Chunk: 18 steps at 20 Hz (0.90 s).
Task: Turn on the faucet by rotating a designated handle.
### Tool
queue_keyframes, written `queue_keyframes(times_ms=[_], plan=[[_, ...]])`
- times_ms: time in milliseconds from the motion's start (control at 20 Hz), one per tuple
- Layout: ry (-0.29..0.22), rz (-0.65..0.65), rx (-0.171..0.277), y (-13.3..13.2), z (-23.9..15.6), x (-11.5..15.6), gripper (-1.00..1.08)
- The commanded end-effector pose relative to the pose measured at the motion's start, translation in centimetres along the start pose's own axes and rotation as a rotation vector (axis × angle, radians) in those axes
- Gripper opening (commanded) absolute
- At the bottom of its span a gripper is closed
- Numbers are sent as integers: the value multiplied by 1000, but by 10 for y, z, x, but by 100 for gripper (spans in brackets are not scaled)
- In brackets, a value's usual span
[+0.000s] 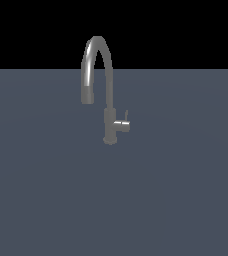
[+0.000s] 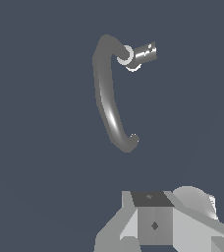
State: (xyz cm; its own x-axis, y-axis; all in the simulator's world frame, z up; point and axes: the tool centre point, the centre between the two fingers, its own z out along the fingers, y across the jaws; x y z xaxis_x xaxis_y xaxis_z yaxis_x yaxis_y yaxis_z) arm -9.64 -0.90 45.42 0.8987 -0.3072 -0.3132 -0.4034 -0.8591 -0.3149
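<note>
A tall grey gooseneck faucet (image 1: 109,100) stands on the flat grey surface in the middle of the exterior view, its arched spout curving toward that view's left. The handle (image 1: 121,125), a short horizontal stub with a thin upright pin, sticks out of the column low down toward that view's right. The wrist view looks down on the faucet (image 2: 106,93) from above, with the handle (image 2: 144,52) beyond the curved spout. Only the fingers of my gripper (image 2: 155,224) show at the edge of that view, well apart from the faucet. Its fingertips are in frame. The arm does not show in the exterior view.
The flat blue-grey surface (image 1: 46,200) spreads around the faucet on all sides, with a black background behind its far edge. Nothing else stands on it.
</note>
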Motion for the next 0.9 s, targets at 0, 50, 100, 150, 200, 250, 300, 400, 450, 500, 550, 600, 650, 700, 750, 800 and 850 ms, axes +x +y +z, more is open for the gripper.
queue_keyframes(times_ms=[0, 50, 100, 150, 200, 250, 300, 400, 450, 500, 550, 600, 650, 700, 750, 800, 850], plan=[[-35, 44, 41, 0, 3, 17, -100], [-49, 62, 57, 0, 5, 24, -100], [-63, 80, 74, 0, 7, 30, -100], [-78, 98, 90, 0, 8, 37, -100], [-92, 116, 107, 1, 10, 44, -100], [-107, 134, 124, 1, 12, 50, -100], [-121, 152, 140, 2, 14, 57, -100], [-151, 188, 175, 3, 19, 70, -100], [-166, 207, 192, 4, 21, 77, -100], [-181, 225, 210, 5, 24, 84, -100], [-197, 244, 228, 6, 27, 91, -100], [-212, 263, 246, 7, 30, 97, -100], [-228, 283, 264, 8, 33, 104, -100], [-244, 302, 282, 10, 36, 111, -100], [-260, 322, 301, 11, 39, 117, -100], [-277, 342, 320, 12, 43, 124, -100], [-293, 362, 339, 14, 47, 131, -100]])
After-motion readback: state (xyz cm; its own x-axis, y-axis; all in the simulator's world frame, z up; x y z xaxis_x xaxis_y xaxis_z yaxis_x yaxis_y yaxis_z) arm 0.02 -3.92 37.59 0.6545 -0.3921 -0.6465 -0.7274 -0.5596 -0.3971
